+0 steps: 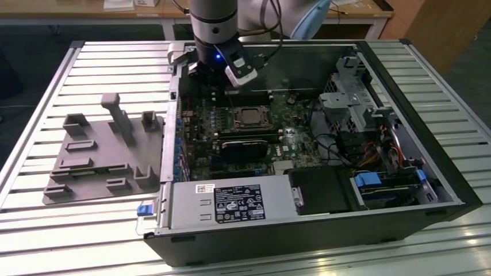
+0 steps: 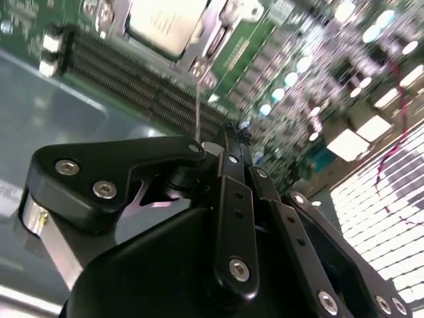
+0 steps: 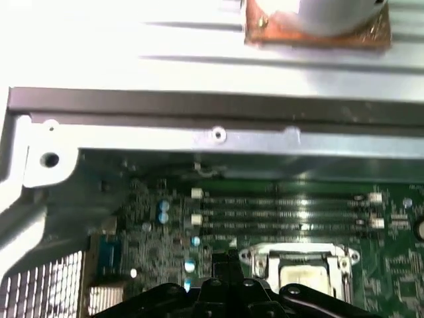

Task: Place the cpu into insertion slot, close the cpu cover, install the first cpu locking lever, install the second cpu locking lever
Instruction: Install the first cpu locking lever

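Cpu (image 3: 301,277) sits in the insertion slot (image 1: 249,109). The cpu cover (image 3: 262,262) looks folded down around it, so the step in hand is judged to be the first locking lever. Claw (image 2: 232,132) hangs just beside the insertion slot, fingers drawn together, nothing seen clamped between them. A thin locking lever (image 2: 197,99) rises from a corner of the insertion slot and passes just beside the claw tip; cannot tell whether they touch. To do it well: bear on the wire's free end, press down steadily, then sideways so it tucks under its catch at the insertion slot's edge. Keep off the cover frame and the memory rails (image 3: 285,213) next to the insertion slot.
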`<state>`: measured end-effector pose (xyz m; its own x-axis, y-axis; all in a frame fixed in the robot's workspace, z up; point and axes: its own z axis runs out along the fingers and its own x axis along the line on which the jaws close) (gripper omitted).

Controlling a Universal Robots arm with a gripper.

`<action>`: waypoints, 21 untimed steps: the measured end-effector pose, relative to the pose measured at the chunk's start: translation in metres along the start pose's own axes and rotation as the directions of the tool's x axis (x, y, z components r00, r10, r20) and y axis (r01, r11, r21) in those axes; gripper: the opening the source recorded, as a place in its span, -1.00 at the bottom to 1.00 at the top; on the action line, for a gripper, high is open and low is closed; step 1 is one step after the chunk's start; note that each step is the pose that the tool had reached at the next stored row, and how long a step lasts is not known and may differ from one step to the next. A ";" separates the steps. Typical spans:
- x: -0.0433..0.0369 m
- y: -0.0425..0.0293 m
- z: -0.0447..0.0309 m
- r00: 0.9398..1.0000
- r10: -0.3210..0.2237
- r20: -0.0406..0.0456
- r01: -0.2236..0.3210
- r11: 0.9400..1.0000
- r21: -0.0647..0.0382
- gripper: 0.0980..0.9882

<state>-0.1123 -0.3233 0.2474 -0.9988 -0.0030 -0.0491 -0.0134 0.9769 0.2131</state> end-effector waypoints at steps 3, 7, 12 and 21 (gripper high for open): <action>0.0003 -0.0001 0.0002 1.000 0.001 0.000 -0.001 0.999 -0.037 -0.99; -0.0035 -0.0001 0.0004 1.000 0.001 0.000 -0.001 0.999 -0.037 -0.99; -0.0215 -0.0003 0.0013 1.000 0.002 0.000 -0.002 0.999 -0.038 -0.99; -0.0489 -0.0008 0.0026 1.000 0.002 -0.003 -0.002 0.999 -0.037 -0.99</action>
<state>-0.0634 -0.3234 0.2471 -0.9990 -0.0016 -0.0453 -0.0129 0.9683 0.2496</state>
